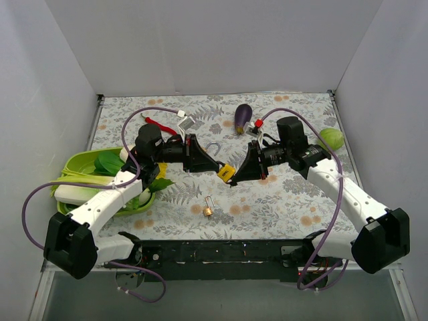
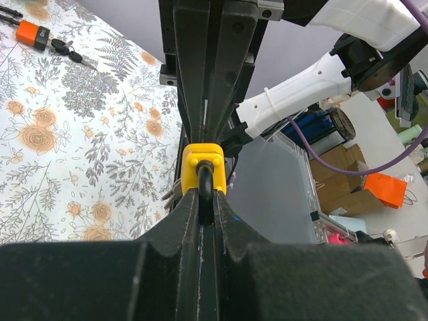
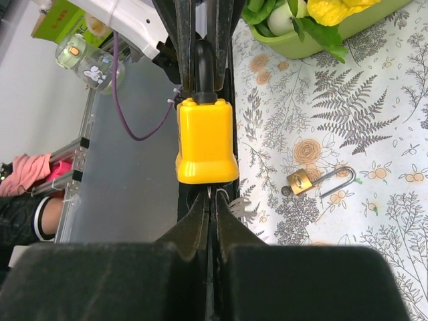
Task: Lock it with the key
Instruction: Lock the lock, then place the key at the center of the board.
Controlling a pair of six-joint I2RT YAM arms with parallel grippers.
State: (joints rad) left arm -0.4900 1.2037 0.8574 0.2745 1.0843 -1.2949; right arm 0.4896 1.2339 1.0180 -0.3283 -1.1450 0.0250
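Observation:
A yellow padlock [image 1: 226, 172] hangs in the air between both grippers over the middle of the table. My left gripper [image 1: 214, 166] is shut on its dark shackle; in the left wrist view the shackle [image 2: 204, 182] sits clamped between the fingers, with the yellow body [image 2: 202, 160] just beyond. My right gripper [image 1: 236, 178] is shut on a key [image 3: 212, 196] that goes into the bottom of the yellow padlock [image 3: 206, 137]. A spare key on the ring [image 3: 242, 207] hangs beside the fingers.
A small brass padlock [image 1: 208, 208] lies open on the flowered cloth, also in the right wrist view [image 3: 301, 180]. A silver shackle lock [image 1: 214, 147], an eggplant [image 1: 243, 115], an orange padlock with keys [image 2: 33, 33], a green vegetable [image 1: 331, 138] and a green tray [image 1: 77, 164] of vegetables lie around.

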